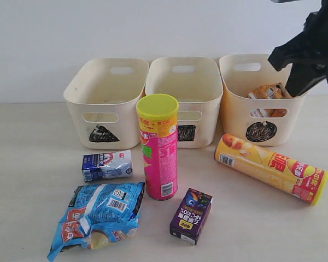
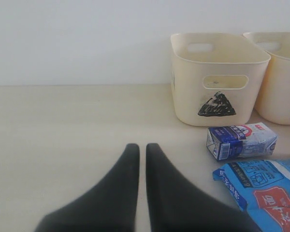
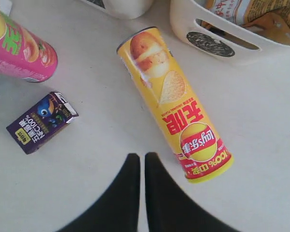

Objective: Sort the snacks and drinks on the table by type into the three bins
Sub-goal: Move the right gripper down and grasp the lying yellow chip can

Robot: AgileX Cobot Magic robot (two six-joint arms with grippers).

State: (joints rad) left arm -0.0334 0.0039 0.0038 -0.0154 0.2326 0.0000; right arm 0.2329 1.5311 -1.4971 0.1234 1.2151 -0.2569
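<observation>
Three cream bins stand at the back: triangle (image 1: 76,98), square (image 1: 208,93) and circle (image 1: 235,103). The orange-brown bag (image 1: 268,91) lies in the circle bin. A pink-red canister (image 1: 159,150) stands upright in the middle. The yellow-orange canister (image 1: 270,168) lies on its side at the right. At the front are the blue-white carton (image 1: 106,165), the blue-white bag (image 1: 98,214) and the purple carton (image 1: 191,215). My right gripper (image 3: 138,157) is shut and empty, high above the table beside the yellow-orange canister (image 3: 174,101). My left gripper (image 2: 139,147) is shut and empty, left of the blue-white carton (image 2: 241,141).
A white wall runs behind the bins. In the exterior view the right arm (image 1: 309,49) hangs over the circle bin's far corner. The left wrist view shows bare tabletop (image 2: 63,130) left of the triangle bin (image 2: 188,96). The purple carton (image 3: 41,122) lies apart from the canister.
</observation>
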